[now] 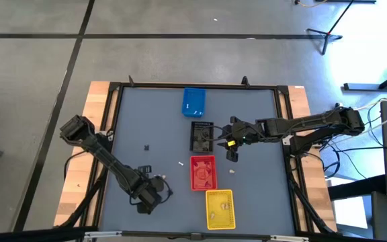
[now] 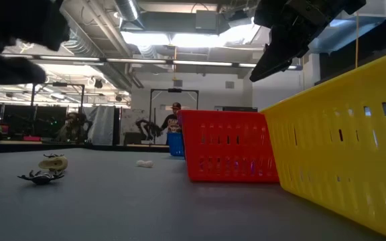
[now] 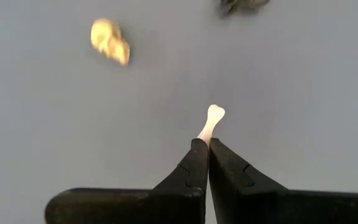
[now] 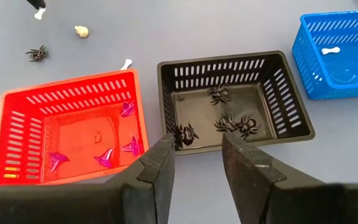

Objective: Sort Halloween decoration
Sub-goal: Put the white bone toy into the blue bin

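My left gripper (image 3: 207,142) is near the table's front left (image 1: 148,193), pointing down, shut on a small white bone (image 3: 211,121). A cream skull (image 3: 110,41) and a black spider (image 3: 244,5) lie on the table beside it. My right gripper (image 4: 199,155) hangs open and holds nothing, above the table just right of the black tray (image 4: 232,102). The red tray holds purple hats, the black tray spiders (image 4: 219,94), and the blue tray (image 4: 339,55) a bone. Another bone (image 1: 180,163) lies loose left of the red tray. My left gripper pinches one end of the bone (image 3: 204,133) between its two fingertips. The fingers come from above and point down. The bone sticks out past the fingertips toward the table, its knobbed free end (image 3: 215,112) showing. Whether that end touches the table, I cannot tell.
A yellow tray (image 1: 220,208) stands at the near edge, in line with the red (image 1: 203,173), black (image 1: 202,136) and blue (image 1: 193,102) trays. A lone spider (image 1: 146,148) and a white piece (image 1: 232,171) lie loose. A person stands in the room behind the table (image 2: 174,120).
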